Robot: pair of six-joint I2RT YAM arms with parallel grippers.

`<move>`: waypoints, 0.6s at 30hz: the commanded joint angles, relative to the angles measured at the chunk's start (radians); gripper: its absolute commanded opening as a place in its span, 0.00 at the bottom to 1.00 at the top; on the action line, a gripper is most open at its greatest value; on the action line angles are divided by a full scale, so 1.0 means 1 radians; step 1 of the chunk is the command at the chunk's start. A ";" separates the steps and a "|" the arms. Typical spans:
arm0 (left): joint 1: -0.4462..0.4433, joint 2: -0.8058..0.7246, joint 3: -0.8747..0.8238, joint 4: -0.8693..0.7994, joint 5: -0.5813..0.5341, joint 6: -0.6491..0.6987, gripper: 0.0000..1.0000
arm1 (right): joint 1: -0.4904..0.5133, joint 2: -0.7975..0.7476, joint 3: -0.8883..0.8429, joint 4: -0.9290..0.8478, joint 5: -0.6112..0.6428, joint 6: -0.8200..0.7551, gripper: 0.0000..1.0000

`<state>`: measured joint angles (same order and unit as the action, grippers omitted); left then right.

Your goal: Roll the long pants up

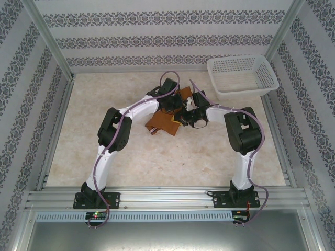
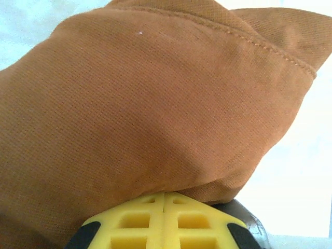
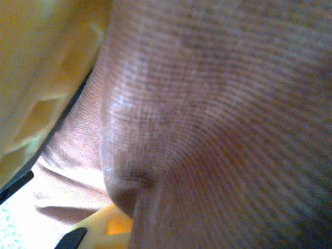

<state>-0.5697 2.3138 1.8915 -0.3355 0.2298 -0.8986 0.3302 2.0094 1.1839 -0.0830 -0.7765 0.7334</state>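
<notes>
Top view, left side: left arm (image 1: 112, 133) rises from its base at the near edge, bends at the elbow and reaches inward to the middle of the tabletop (image 1: 157, 167).

Left hand (image 2: 163, 203): yellow fingers (image 2: 129, 225) are pressed together, and the seam between them is closed right up to the tips. Rust-brown cloth bulges over the tips and touches them. Cannot tell whether a layer is pinched in the seam.

Long pants (image 1: 163, 124): bunched into a small rust-brown heap at mid-tabletop, between the two wrists and partly under them. A flat folded corner sticks out at the near-left of the heap. In the left wrist view a stitched hem runs across the upper right, with pale tabletop beyond it.

Right hand (image 1: 187, 114): sits on the right part of the heap, just beside the left hand. The right wrist view is very close and blurred. It has one yellow finger at upper left and the other at the bottom edge. Cloth is bunched between them, touching both, with a tight crease at the lower finger. Reads as clamped on the pants.

Right arm (image 1: 243, 133): rises from its base with the elbow bent, forearm pointing inward and left toward the heap.

Basket (image 1: 243, 90): white, perforated, upright at the far right corner of the tabletop, well apart from the pants.
</notes>
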 commanded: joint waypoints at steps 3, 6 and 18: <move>-0.012 0.074 0.078 -0.161 0.039 -0.033 0.32 | 0.106 0.011 -0.065 -0.065 -0.023 -0.071 0.00; 0.046 0.083 0.282 -0.230 0.038 -0.029 0.95 | 0.103 -0.034 -0.070 -0.076 -0.015 -0.072 0.00; 0.324 -0.080 0.649 -0.495 -0.059 0.036 1.00 | 0.051 -0.165 -0.002 0.010 -0.043 0.036 0.00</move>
<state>-0.3035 2.3375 2.5999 -0.7563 0.2237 -0.8875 0.4053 1.9003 1.1538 -0.0994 -0.7654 0.7380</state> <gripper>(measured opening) 0.998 0.144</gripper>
